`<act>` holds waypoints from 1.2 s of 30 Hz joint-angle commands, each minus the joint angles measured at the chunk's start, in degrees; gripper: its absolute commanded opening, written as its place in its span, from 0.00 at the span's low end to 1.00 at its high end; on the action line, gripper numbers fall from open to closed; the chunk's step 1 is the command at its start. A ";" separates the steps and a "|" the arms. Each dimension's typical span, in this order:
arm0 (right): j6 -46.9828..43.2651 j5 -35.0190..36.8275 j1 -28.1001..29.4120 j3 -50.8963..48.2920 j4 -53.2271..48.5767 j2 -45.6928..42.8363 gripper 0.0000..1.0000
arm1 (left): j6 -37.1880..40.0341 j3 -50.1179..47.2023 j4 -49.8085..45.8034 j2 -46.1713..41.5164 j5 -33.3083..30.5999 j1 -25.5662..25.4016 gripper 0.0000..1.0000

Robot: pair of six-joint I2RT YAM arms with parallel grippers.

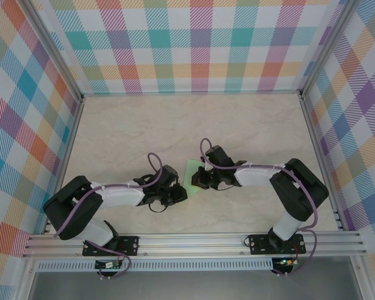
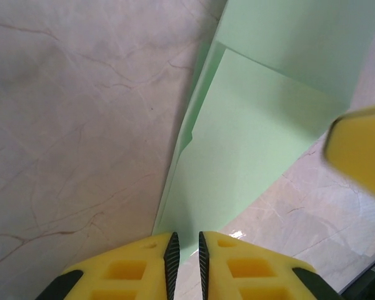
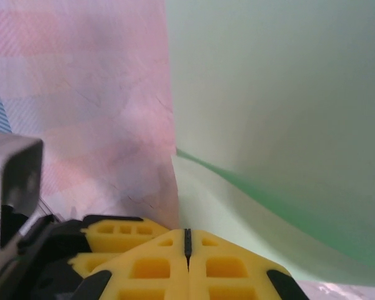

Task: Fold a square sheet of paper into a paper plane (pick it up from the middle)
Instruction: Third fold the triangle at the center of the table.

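Overhead, both arms reach inward over the table [image 1: 144, 131]. The left gripper [image 1: 181, 189] and right gripper [image 1: 201, 178] face each other across the paper [image 1: 191, 170], presumably so that one steadies it while the other works a fold. The wrists cover most of the sheet, and its outline cannot be read.

Left wrist view: the paper [image 2: 250, 137] lies partly doubled, one layer over another, with its near corner running into the narrow gap of the left gripper [image 2: 185, 253]. I cannot tell whether the pads actually pinch it. A blurred yellow finger [image 2: 359, 153] sits at the sheet's right edge.

Right wrist view: the right gripper [image 3: 187, 240] is closed tight, and the paper [image 3: 275, 125] rises curved from its tips, evidently pinched. The sheet's far edges are cut off.
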 commanded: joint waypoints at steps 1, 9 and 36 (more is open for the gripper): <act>2.75 -1.31 2.32 -1.45 4.81 2.24 0.03 | 0.40 -1.05 -6.22 3.05 -1.22 -0.02 0.20; 4.17 3.95 3.98 -5.09 7.90 5.11 0.02 | 0.19 -1.40 -6.55 3.42 -1.62 -0.20 0.19; 0.67 8.23 -8.79 -19.23 26.70 -2.17 0.08 | 0.32 -1.71 -5.51 5.34 -0.49 -0.34 0.17</act>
